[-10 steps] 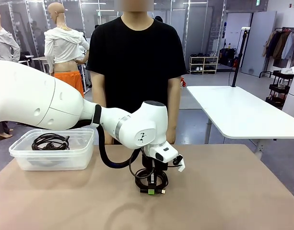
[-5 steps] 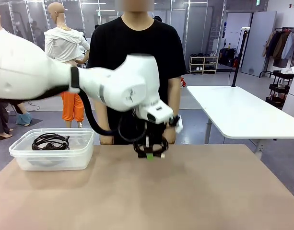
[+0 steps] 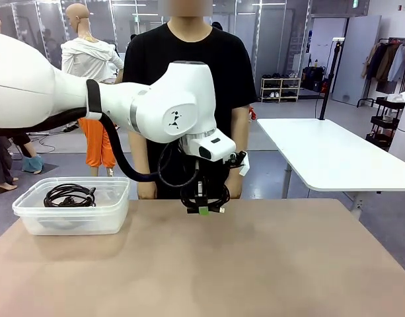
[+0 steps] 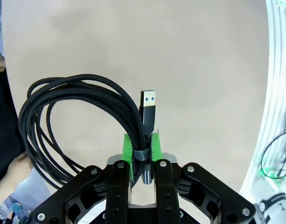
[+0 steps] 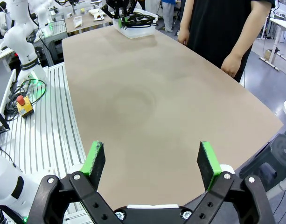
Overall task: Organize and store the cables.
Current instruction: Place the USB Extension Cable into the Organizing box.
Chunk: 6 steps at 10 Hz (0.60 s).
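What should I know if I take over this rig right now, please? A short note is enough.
Left claw: shut on a coiled black USB cable, gripped at its band and held in the air above the brown table.
Right claw: open, holding nothing, well above the table's near edge.
Done: one coiled cable already lies in the clear plastic bin at the table's left.
Left: carry the held cable to the bin and release it there.
The person stands at the far side, hands down.
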Tool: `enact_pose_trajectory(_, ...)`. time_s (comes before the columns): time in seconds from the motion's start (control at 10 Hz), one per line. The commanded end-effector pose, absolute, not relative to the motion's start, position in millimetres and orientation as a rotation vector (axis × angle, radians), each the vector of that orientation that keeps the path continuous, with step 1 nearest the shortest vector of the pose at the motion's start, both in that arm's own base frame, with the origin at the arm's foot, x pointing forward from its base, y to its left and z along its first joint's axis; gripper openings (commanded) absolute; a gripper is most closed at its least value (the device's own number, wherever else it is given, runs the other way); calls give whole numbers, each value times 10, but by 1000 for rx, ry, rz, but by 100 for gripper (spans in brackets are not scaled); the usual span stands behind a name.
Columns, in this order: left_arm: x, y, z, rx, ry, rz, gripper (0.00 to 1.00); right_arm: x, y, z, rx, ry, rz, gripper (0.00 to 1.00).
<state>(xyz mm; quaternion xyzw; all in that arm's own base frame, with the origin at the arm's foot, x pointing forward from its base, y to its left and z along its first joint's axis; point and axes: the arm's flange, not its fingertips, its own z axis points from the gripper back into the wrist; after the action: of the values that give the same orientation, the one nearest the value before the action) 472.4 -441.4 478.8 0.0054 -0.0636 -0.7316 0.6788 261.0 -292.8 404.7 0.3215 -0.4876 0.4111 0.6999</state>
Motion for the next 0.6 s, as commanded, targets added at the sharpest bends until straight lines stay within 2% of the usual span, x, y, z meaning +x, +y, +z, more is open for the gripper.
enact_pose_trajectory(0.0, 4742, -4426, 4837, 28, -169, -1644, 0, 2601, -2920, 4083, 719, -1079, 913, 100)
enact_pose_trajectory(0.2, 4742, -4426, 4837, 28, -169, -1644, 0, 2601, -2920, 4083, 719, -1079, 913, 100)
enact_pose_trajectory(0.3, 4740, -4424, 4768, 9, -142, -1643, 17, 2601, -2920, 4083, 719, -1079, 913, 100)
enact_pose_trajectory(0.4, 5006, -3999, 4864, -55, -101, -1706, 17, 2601, -2920, 4083, 719, -1079, 913, 100)
enact_pose_trajectory(0.5, 5272, -3468, 4964, -71, -152, -1627, 17, 2601, -2920, 4083, 719, -1079, 913, 100)
